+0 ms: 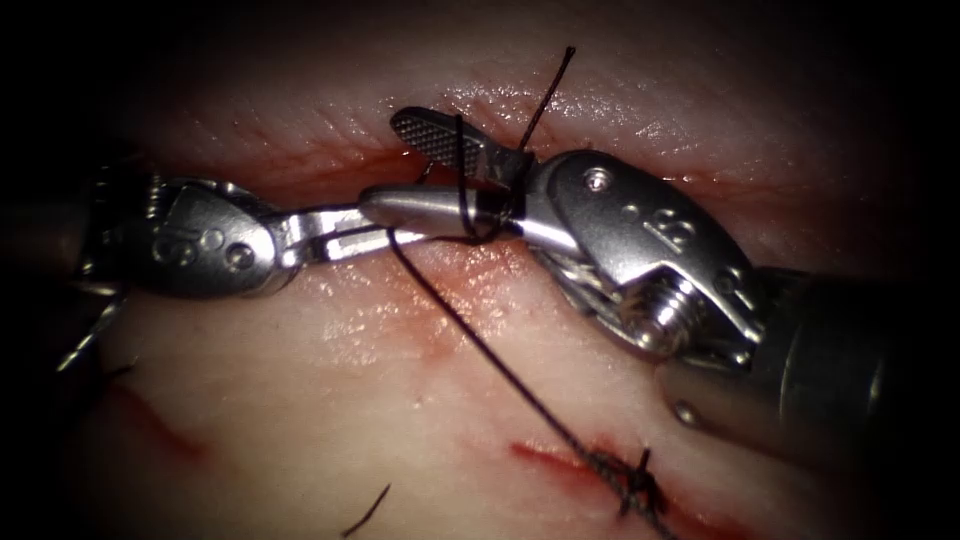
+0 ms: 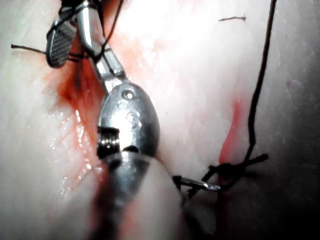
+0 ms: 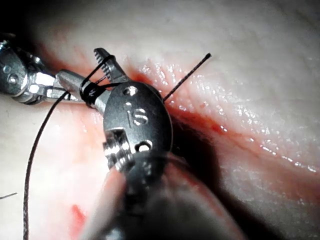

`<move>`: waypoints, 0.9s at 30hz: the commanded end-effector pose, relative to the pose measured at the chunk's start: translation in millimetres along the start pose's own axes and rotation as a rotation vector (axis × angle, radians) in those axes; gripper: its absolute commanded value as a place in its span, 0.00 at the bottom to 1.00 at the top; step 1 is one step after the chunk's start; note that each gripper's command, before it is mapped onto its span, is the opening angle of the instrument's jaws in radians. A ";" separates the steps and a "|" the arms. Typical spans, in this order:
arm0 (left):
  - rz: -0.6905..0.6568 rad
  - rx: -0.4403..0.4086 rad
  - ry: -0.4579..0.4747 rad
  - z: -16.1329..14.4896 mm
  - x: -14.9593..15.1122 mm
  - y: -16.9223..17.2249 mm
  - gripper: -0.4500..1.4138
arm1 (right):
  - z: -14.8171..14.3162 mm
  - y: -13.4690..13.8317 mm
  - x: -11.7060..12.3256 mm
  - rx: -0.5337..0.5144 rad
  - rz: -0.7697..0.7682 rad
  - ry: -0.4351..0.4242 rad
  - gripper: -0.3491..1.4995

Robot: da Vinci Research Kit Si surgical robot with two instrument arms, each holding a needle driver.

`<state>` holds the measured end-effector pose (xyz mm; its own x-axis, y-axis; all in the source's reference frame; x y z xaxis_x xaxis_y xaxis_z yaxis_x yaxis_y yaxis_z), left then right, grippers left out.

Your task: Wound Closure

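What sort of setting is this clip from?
Most likely a bench suturing practice setup: pale tissue with a red cut, dark thread knotted at a stitch, and two metal tools, left tool and right tool.

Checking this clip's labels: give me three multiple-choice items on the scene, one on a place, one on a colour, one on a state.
1. The thread is looped round:
A the right claw's lower jaw
B a needle
C nothing

2. The thread is:
A white
B dark
C blue

3. The right claw is:
A open
B shut on a needle
C shut, empty

Key:
1. A, the loops cross that jaw.
2. B, it reads dark against the pale tissue.
3. A, its jaws stand well apart.
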<state>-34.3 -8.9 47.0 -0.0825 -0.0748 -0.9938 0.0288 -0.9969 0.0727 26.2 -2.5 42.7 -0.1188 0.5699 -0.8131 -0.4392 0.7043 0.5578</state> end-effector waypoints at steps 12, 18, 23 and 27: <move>0.087 -0.057 -0.100 0.4 -0.8 1.0 0.00 | 0.7 0.6 -0.7 0.063 0.180 0.014 0.62; 0.100 -0.068 -0.122 0.9 -1.1 1.9 0.00 | 0.9 0.9 -0.4 0.066 0.210 0.033 0.63; 0.105 -0.078 -0.134 1.0 -1.3 2.4 0.00 | 0.8 1.4 0.5 0.068 0.247 0.055 0.63; 0.105 -0.080 -0.132 0.7 -1.3 2.4 0.00 | 0.5 1.8 1.4 0.075 0.258 0.069 0.64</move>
<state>-34.2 -11.3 48.0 -0.2067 -0.1852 -0.9607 0.1238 -0.9790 0.1621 24.8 -0.7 42.4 -0.2764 0.7093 -0.6485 -0.3196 0.5685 0.7581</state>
